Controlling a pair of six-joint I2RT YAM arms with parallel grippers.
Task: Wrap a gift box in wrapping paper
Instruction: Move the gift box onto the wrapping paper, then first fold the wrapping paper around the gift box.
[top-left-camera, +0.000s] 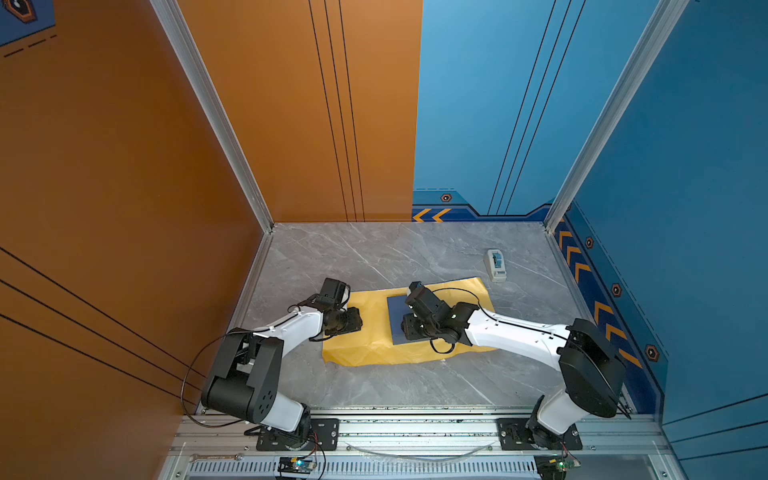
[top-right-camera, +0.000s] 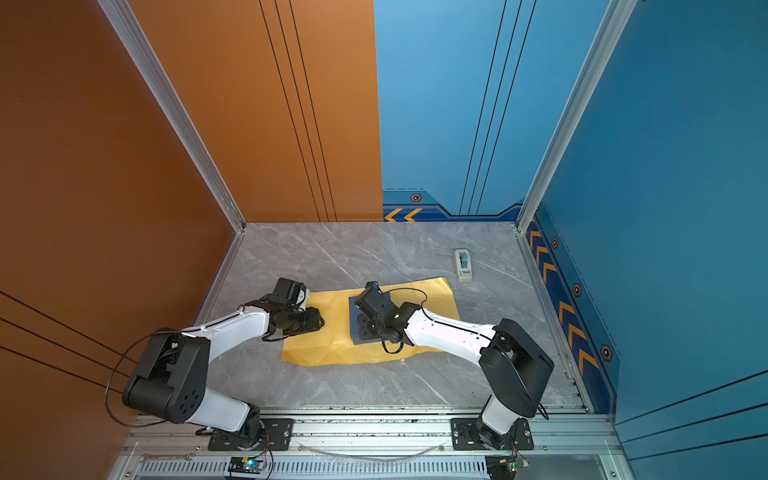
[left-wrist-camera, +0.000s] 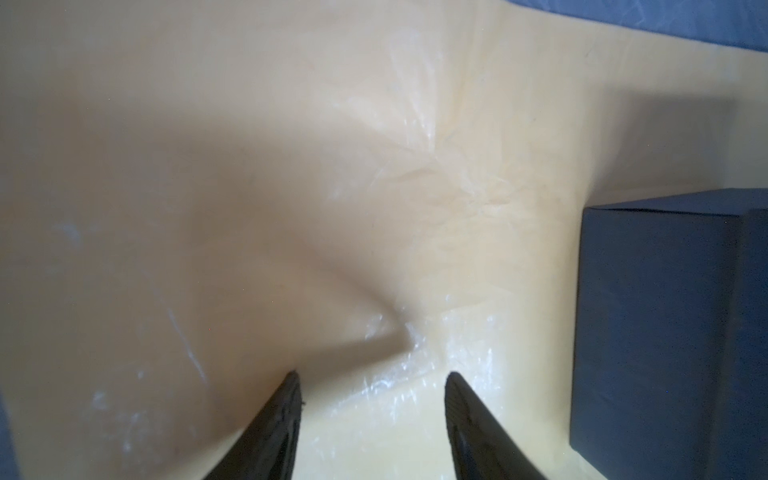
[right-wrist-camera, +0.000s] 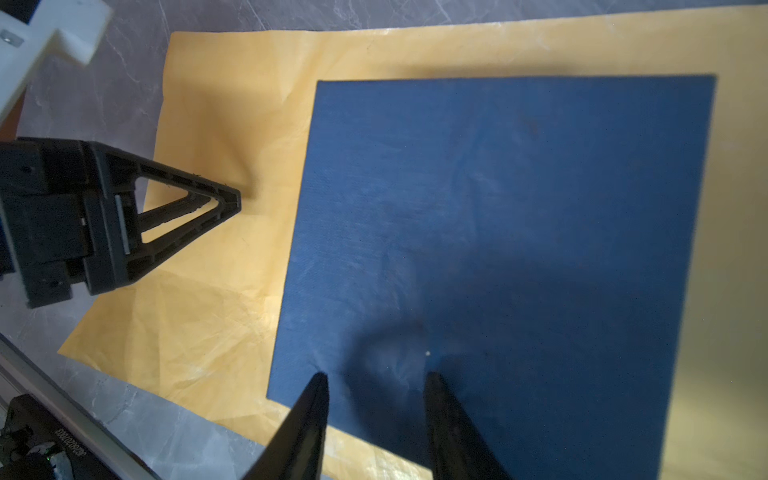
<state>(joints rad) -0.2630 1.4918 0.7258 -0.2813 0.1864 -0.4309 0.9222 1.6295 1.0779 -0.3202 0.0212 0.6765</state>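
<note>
Pale yellow paper (top-left-camera: 374, 345) lies creased and flat on the grey marble table (top-left-camera: 374, 249), with the navy box (top-left-camera: 395, 309) resting near its middle. At the paper's 9 o'clock end the left gripper (left-wrist-camera: 372, 374) stands with jaws apart and empty, tips down at the paper. The right gripper (right-wrist-camera: 376, 374), jaws also apart and gripping nothing, is over the box lid; contact cannot be told. A white dispenser (top-left-camera: 495, 264) sits off the paper at 1 o'clock.

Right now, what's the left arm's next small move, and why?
Probably close the left gripper to pinch the wrapping paper: its open jaws point tips-down at the puckered sheet beside the gift box, while the open right gripper is over its top.
</note>
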